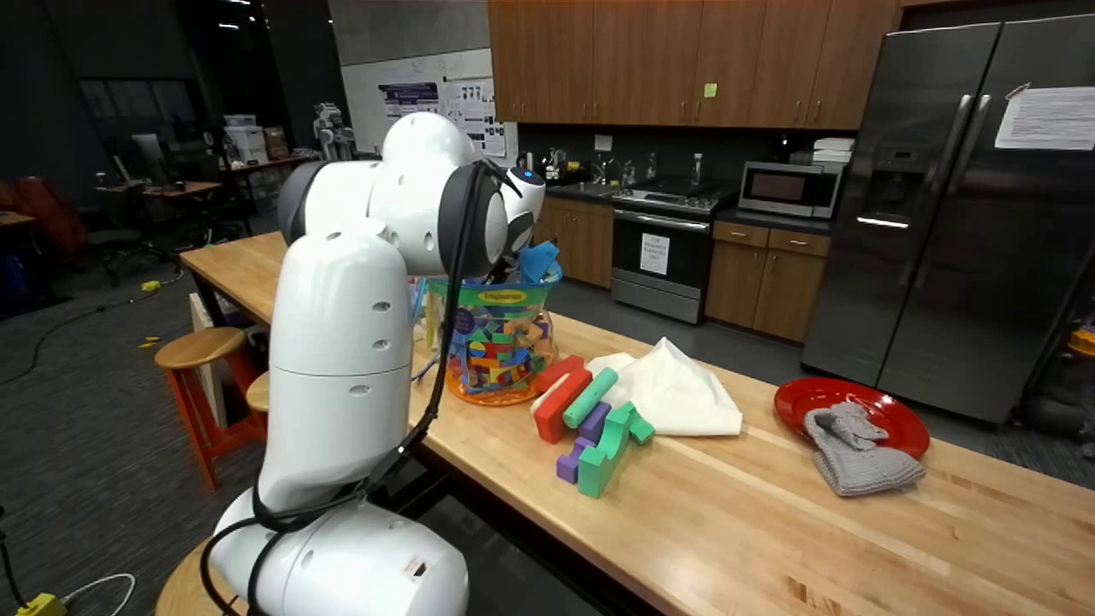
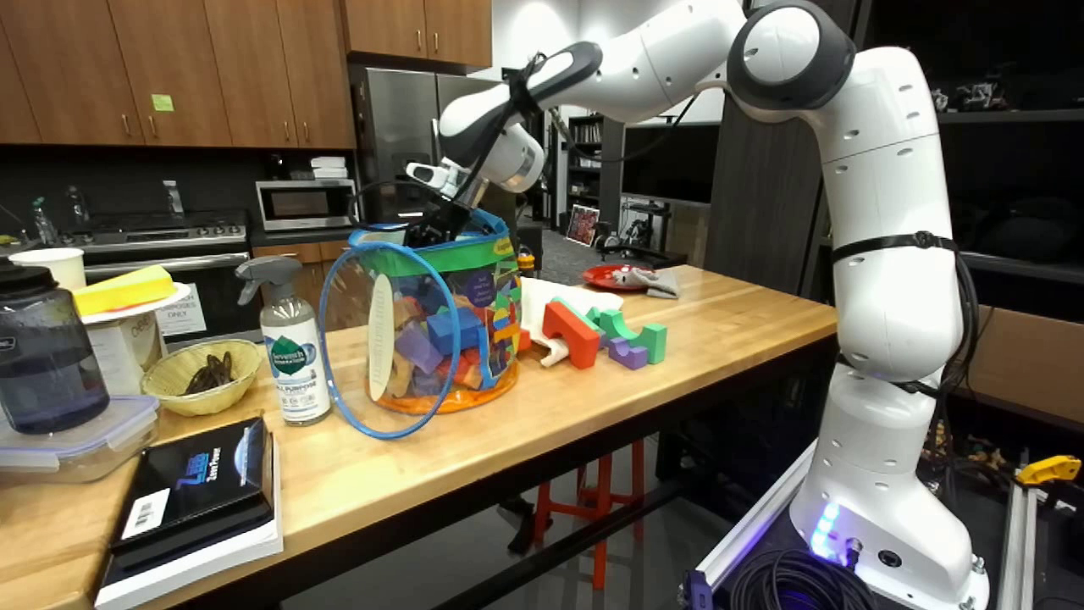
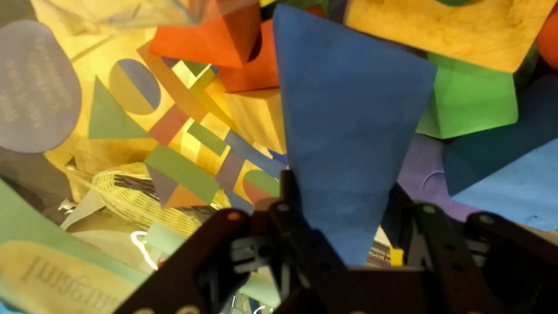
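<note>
The blue block (image 3: 348,122) is located inside the clear bag (image 2: 466,256), among other blocks. It is gripped by the pincer (image 3: 342,196), whose fingers stand part-way closed against its two sides; its narrower end is received between them.

Handling: the sides appear to splay away from the pincer. If the taper is real, the block could be squeezed outward, so firm, even pressure is judged best, with slip tested by a small, slow lift. Should it be raised, a straight path through the bag's mouth is advised, clear of the orange-red block (image 3: 209,39), yellow block (image 3: 453,30) and green block (image 3: 477,102) near it.

Surroundings: the bag is stood upright on the table (image 2: 508,419), its blue-edged lid (image 2: 388,435) hung down at its side. Near the bag, a red arch block (image 2: 580,329), a green arch block (image 2: 654,343) and a white cloth (image 1: 676,389) are noted.

Not made out: the fingertips are hidden in both exterior views. The block's depth, and any contact beneath it, cannot be judged. Whether the blue patch (image 1: 537,262) above the rim belongs to block or bag cannot be told. The yellow block is cut off by the wrist view's top edge.
</note>
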You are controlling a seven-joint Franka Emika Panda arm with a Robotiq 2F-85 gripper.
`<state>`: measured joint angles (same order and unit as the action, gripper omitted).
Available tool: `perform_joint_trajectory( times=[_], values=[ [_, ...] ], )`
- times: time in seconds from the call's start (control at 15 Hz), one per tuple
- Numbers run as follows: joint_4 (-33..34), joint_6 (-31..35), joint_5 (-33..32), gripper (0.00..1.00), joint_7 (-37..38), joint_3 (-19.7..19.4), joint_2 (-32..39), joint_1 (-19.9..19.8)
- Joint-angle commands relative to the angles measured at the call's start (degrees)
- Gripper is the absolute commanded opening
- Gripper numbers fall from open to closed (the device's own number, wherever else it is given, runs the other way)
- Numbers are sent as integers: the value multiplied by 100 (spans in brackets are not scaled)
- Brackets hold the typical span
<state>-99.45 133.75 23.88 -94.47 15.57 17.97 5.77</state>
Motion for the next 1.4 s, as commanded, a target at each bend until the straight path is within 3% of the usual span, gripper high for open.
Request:
perform_joint_trajectory(
  times=[0.0,0.47,0.93,1.33],
  values=[
    [186,-154,43,21,-196,23,-161,-155],
    [1232,-584,-1,21,-329,-88,-90,-319],
    [2281,-464,-294,21,-334,-448,-47,-572],
    [2485,-441,-328,21,-217,-712,-139,-791]
  ],
)
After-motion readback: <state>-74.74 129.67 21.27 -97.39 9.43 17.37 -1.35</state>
